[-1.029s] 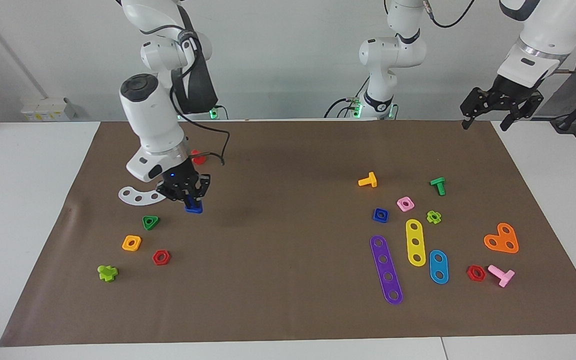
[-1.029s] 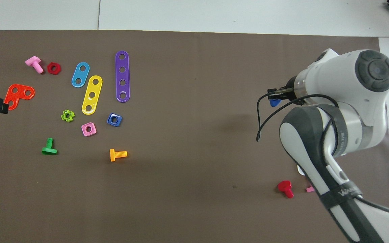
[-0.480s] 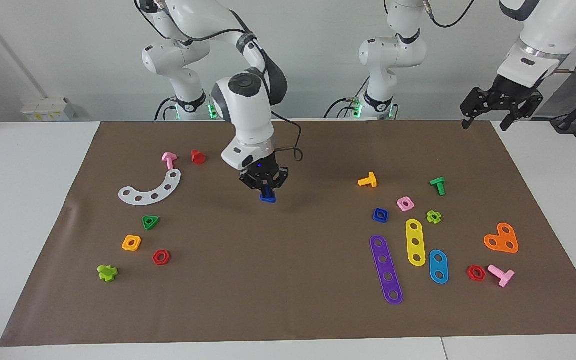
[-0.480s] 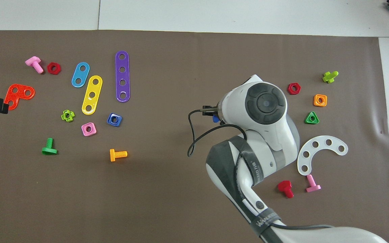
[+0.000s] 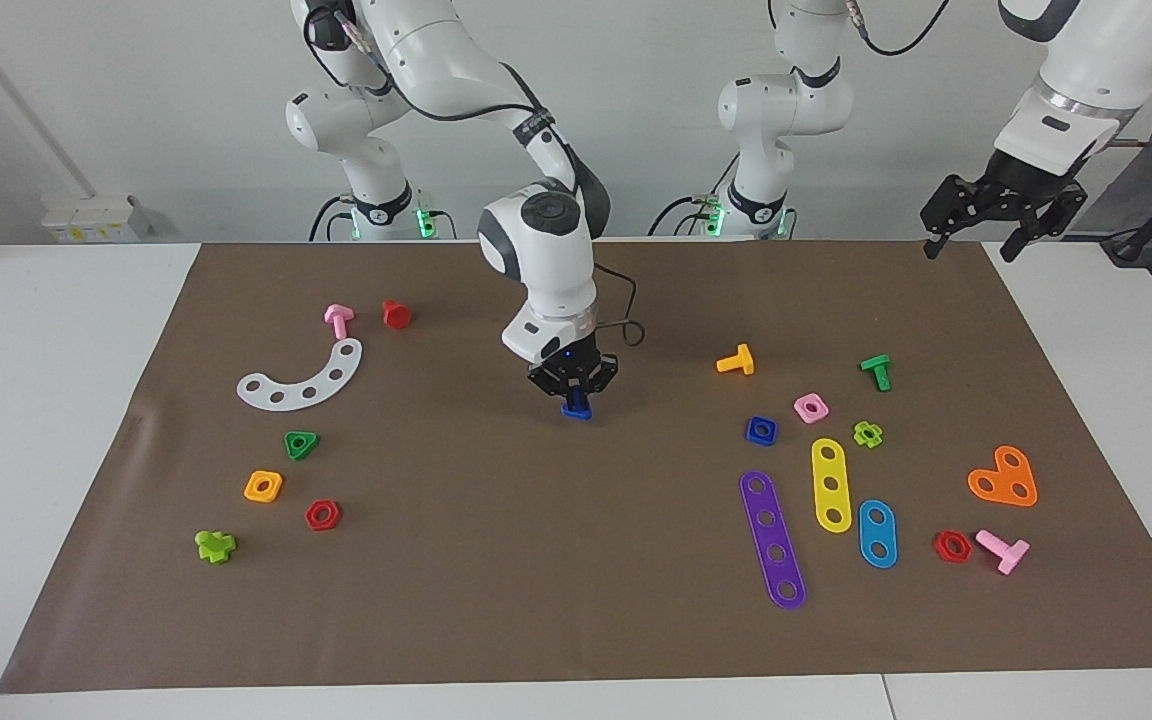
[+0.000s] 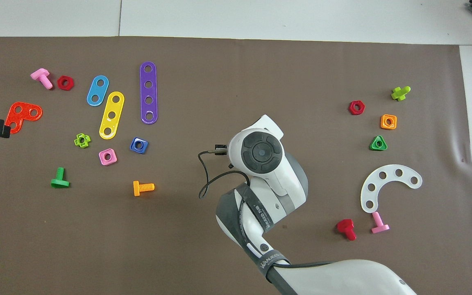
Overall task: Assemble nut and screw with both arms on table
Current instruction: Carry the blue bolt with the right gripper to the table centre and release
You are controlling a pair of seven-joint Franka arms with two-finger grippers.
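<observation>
Right tool pinching small dark-blue plastic screw above mid brown mat, dark-blue square plastic nut lying toward left arm's end, left tool spread, waiting

Bare mat is lying open between the right tool and the nut; the pink nut and purple strip are crowding the nut. The orange bolt is lying near.

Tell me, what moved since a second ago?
The right tool, shut on the blue screw, carried it over the mat from the right arm's end toward the middle, closer to the blue nut. The left tool stayed up, open, waiting. Other pieces stayed put.
</observation>
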